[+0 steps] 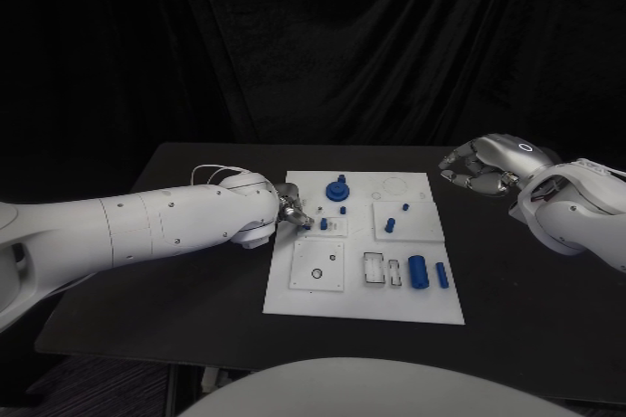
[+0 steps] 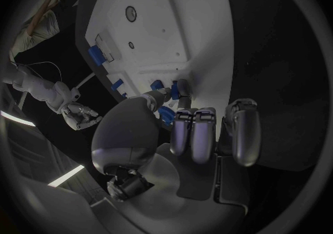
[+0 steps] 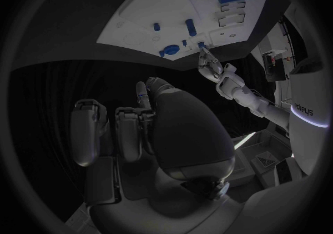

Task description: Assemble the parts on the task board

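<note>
The white task board [image 1: 303, 295] lies in the middle of the black table. My left hand [image 1: 292, 212] is at the board's left edge, where thumb and a finger pinch a small blue part [image 2: 175, 89] low over the board [image 2: 160, 23]. A round blue part with a peg [image 1: 338, 192] stands just beyond it. More blue parts lie on the board: a thick cylinder [image 1: 419, 270], a thin bar [image 1: 441, 273] and short pegs [image 1: 390, 224]. My right hand [image 1: 476, 171] hangs off the board's far right corner with its fingers curled in and nothing seen in them [image 3: 160, 128].
Square white plates with holes [image 1: 317, 265] and slotted frames [image 1: 374, 268] sit on the board's near half. Bare black table [image 1: 195, 299] surrounds the board on all sides. A black curtain closes off the back.
</note>
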You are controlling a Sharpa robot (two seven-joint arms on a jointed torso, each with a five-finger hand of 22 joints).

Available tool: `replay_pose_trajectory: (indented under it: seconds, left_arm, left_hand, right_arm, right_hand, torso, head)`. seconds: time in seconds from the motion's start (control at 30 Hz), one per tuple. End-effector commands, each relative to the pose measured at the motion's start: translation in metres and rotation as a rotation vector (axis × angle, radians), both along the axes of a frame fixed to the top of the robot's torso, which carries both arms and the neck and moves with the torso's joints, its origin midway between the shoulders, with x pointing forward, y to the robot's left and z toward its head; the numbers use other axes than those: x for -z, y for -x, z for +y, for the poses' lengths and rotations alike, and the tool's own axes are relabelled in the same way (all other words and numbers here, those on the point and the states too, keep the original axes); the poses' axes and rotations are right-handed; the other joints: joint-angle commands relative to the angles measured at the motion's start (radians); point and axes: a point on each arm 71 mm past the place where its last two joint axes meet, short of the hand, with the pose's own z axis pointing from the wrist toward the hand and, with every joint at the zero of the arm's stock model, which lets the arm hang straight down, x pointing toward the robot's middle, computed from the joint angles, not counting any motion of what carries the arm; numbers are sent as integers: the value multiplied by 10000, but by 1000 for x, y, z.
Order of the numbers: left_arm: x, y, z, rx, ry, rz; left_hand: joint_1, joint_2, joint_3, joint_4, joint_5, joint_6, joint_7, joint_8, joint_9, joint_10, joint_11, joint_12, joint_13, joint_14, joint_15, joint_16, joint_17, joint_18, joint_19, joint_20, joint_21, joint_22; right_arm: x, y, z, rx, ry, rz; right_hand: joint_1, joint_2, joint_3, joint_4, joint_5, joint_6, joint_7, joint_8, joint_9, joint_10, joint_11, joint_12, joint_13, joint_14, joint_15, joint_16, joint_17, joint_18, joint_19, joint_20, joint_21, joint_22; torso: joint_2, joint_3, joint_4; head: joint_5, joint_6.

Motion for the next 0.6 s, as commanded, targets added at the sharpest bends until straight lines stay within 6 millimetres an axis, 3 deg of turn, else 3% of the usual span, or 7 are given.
replay_pose_trajectory:
  seconds: [0.03,0.37,0.5,0.6]
  left_arm:
    - [4,5,-1,111,28,173]
    - [4,6,-1,127,64,171]
    - [5,4,0,84,81,123]
    - [5,3,1,54,89,95]
  left_hand:
    - [-67,5,-73,11,-11,42,49,-25,-15,1056,-64,27,2613,1021,-75,26,2634,32,316,-75,-51,2092]
    - [-50,15,-186,-5,24,24,52,-47,-23,1056,-67,27,2613,1021,-79,26,2634,39,305,-78,-83,2083]
    - [-268,74,-648,238,-899,0,91,-117,-75,1056,-35,27,2613,1021,-51,26,2634,43,293,-57,-120,2074]
    - [-385,136,-1035,426,-1298,-24,122,-185,-132,1056,-5,27,2613,1021,-31,26,2634,47,286,-37,-141,2070]
  right_arm:
    - [2,0,-1,183,43,83]
    - [3,0,-1,199,55,118]
    - [3,0,-1,202,60,130]
    - [3,0,-1,212,67,143]
  right_hand:
    - [102,-15,51,6,47,76,-11,-57,-18,469,70,-53,2179,840,82,-33,2241,86,150,57,-42,2103]
    - [102,-15,51,6,47,76,-11,-57,-18,469,70,-53,2179,840,82,-33,2241,86,150,57,-42,2103]
    - [102,-15,51,6,47,76,-11,-57,-18,469,70,-53,2179,840,82,-33,2241,86,150,57,-42,2103]
    - [102,-15,51,6,47,76,-11,-57,-18,469,70,-53,2179,840,82,-33,2241,86,150,57,-42,2103]
  torso:
    - [5,3,-2]
    - [7,-4,4]
    - [11,-4,8]
    - [14,-5,9]
  head:
    - [11,-2]
    - [24,-2]
    - [-2,-2]
    - [-1,-2]
